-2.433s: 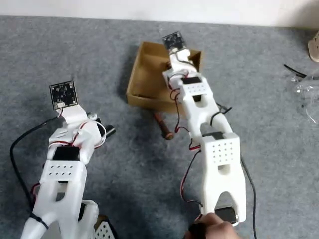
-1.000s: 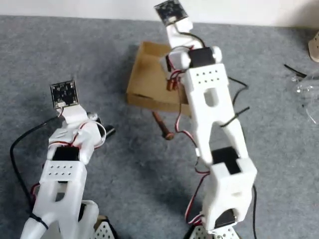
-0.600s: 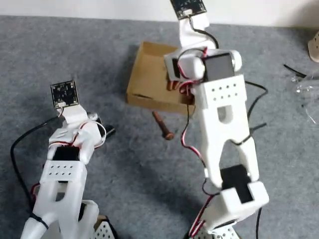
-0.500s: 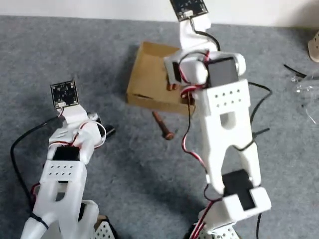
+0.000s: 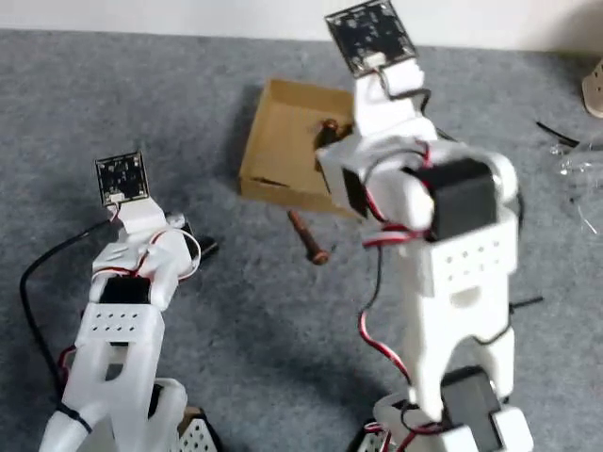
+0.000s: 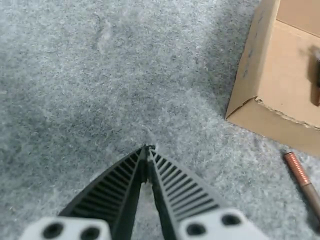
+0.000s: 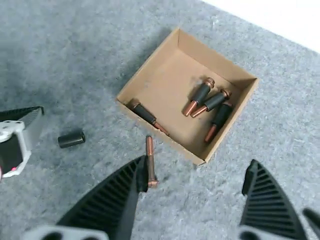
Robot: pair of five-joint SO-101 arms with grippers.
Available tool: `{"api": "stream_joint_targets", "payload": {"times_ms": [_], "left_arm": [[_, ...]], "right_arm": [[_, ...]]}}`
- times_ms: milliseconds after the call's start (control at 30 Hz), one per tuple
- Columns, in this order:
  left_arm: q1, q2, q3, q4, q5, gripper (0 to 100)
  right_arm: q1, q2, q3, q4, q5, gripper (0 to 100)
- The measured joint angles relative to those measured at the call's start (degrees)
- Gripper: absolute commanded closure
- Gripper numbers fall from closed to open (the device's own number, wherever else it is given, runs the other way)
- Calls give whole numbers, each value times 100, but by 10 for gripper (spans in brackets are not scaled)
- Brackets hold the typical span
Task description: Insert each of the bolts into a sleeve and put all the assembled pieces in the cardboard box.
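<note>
Cardboard box (image 7: 165,85), square and shallow, holds four sleeved bolts (image 7: 201,95), copper shanks in dark tubes. Grey felt covers the tabletop (image 5: 236,330), a white strip (image 5: 141,14) along its far edge. My right pincer (image 7: 197,180) hangs wide open above a bare bolt (image 7: 149,161) lying just near of the box; my left pincer (image 6: 148,150) is closed, empty, a loose sleeve (image 7: 71,139) just to its right.

Grey, felt-like carpet (image 5: 264,320) spreads out in every direction here, and a plain white wall (image 5: 141,14) runs along its far edge.
</note>
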Motion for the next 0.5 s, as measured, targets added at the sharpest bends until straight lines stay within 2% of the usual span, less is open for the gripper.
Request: {"api": "stream_joint_targets", "payload": {"times_ms": [133,300,500], "left_arm": [[0,0,0,0,0,995],[0,0,0,0,0,995],[0,0,0,0,0,995]], "right_arm": [[-26,-712,308,18,0,717],[-202,-1758,1538,-62,0,717],[-211,-3393,3903,-1266,0,717]]}}
